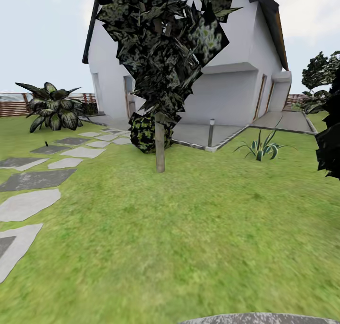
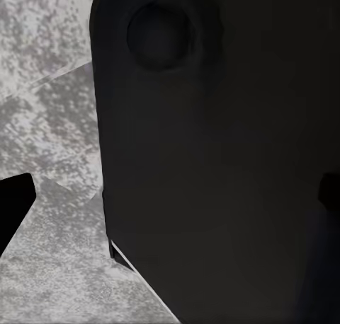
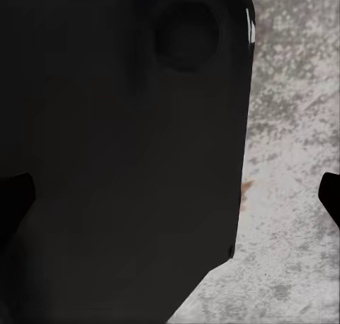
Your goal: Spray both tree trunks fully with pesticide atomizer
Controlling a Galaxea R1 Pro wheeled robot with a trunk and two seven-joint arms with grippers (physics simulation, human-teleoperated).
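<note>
No pesticide atomizer to be seen on the lawn (image 1: pixel 189 248); whereabouts cannot be told. One tree (image 1: pixel 163 45) dead ahead in the head view, well apart from the robot, its tree trunk (image 1: pixel 160 147) upright, long axis vertical, rooted in grass just in front of a round bush (image 1: pixel 143 134). Dark foliage of a possible second tree (image 1: pixel 329 140) cut off at the right edge, no trunk visible there.

Straight forward from both arms to the near trunk, roughly centred, so neither arm judged clearly nearer. Probably still a stretch of travel and a search for the sprayer before any spraying.

Left gripper (image 2: pixel 170 204): dark fingertips at the two sides of the wrist view, set wide, a dark panel and mottled grey surface beyond; grip on anything cannot be told. Right gripper (image 3: pixel 170 197): same picture, tips wide apart, hold cannot be told.

Further out: one white house (image 1: pixel 226 78), one short grey post (image 1: pixel 211 133), one spiky plant (image 1: pixel 262 147), one broad-leaved plant (image 1: pixel 54 109), about a dozen grey stepping stones (image 1: pixel 28 203) curving toward the house, slatted fence (image 1: pixel 12 104) behind.
</note>
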